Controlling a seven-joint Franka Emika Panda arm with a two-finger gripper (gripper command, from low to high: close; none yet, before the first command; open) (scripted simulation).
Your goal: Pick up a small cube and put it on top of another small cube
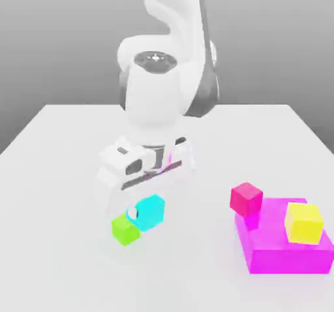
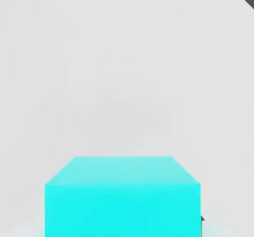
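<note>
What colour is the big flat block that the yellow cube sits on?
Bright magenta: the flat block, clearest in the exterior view, under the yellow cube.

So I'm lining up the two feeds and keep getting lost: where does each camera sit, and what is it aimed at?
Exterior view: off the arm, facing the white table and angled down; the arm's white body and the gripper show above the cyan cube and lime-green cube.
Hand view: on the hand, looking past the cyan cube at bare table.
Shared: the cyan cube and the table.
</note>
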